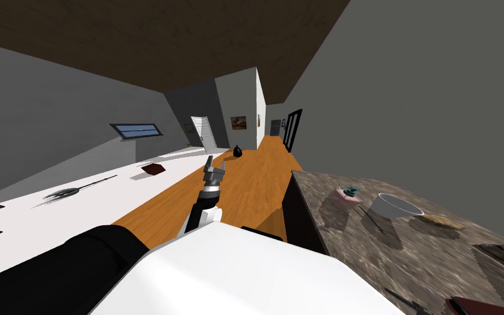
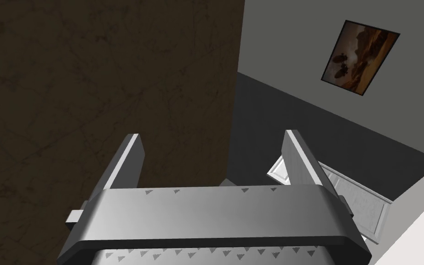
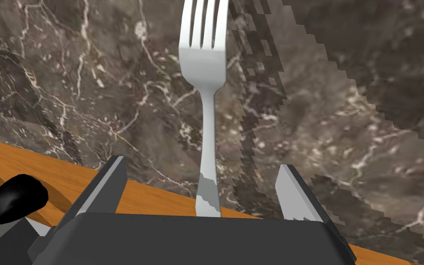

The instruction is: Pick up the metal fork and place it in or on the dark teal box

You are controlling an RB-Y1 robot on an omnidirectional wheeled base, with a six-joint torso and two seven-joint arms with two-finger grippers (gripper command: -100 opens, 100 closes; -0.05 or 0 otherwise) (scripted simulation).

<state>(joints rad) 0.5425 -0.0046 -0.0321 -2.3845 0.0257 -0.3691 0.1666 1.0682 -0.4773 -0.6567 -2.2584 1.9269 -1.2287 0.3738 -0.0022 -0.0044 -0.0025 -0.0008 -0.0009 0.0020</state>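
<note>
- Head view: our left gripper (image 1: 216, 162) hangs over the wooden floor (image 1: 245, 188), beside the marble counter (image 1: 409, 246).
- Left wrist view: its fingers (image 2: 130, 156) stand apart, empty.
- Right wrist view: our right gripper (image 3: 202, 163) is spread wide. The metal fork (image 3: 209, 115) lies on the counter with its handle between the fingers, untouched, and its tines pointing away.

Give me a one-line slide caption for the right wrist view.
Right gripper, fingers open, straddles the handle of a silver fork lying on the dark marble countertop, tines pointing away.
</note>
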